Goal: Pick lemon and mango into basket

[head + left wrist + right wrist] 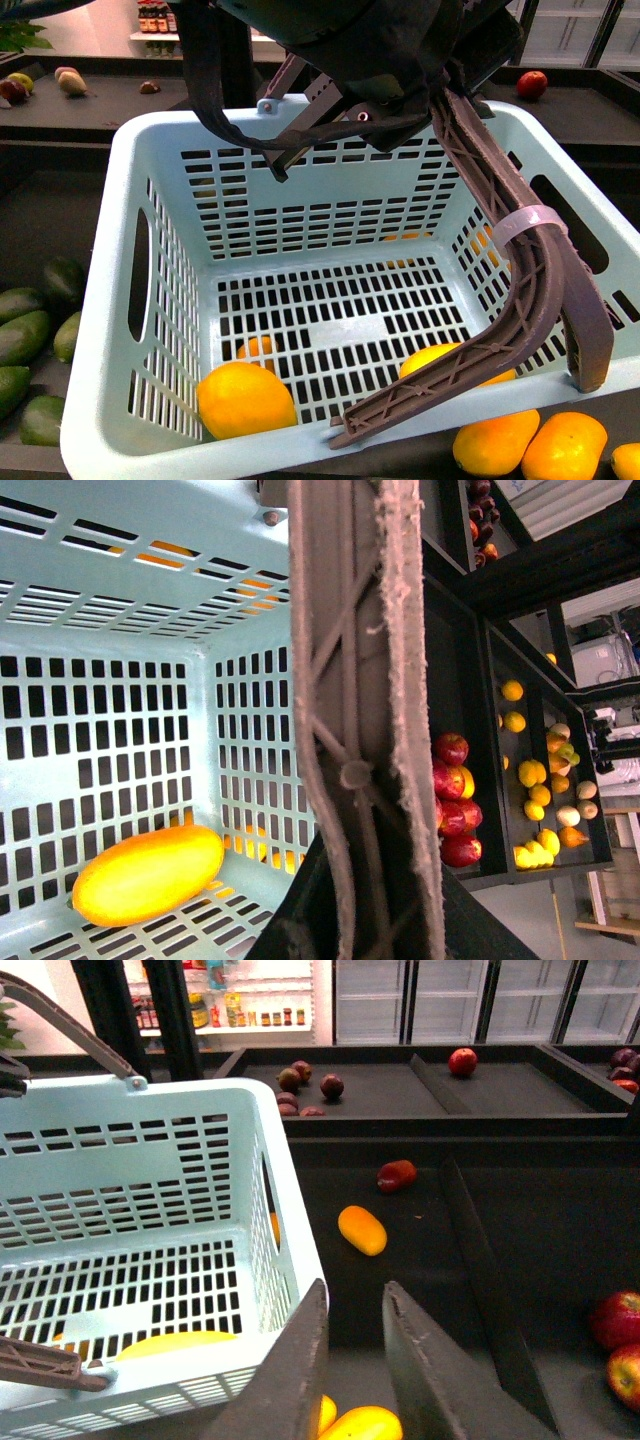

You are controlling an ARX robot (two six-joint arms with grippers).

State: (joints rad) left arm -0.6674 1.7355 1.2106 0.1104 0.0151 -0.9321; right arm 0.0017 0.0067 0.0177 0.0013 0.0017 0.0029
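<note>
Front view shows the basket (pixel 120 300) held up close to the camera, its handle (pixel 520 270) hanging across the right side. One mango (pixel 245 398) lies on the slotted floor at the near-left corner, and a second yellow-orange fruit (pixel 450 360) sits partly hidden behind the handle; I cannot tell whether that one is the lemon. So the mango part looks done, the lemon uncertain. More mangoes (pixel 565 447) lie on the surface just outside the near wall. In the right wrist view a small yellow oval (pixel 362 1230) lies alone on the dark surface beside the basket, possibly the lemon to fetch. The right gripper (pixel 350 1360) has its jaws slightly apart, holding nothing. The left jaws appear clamped on the handle, though the fingers are hidden
</note>
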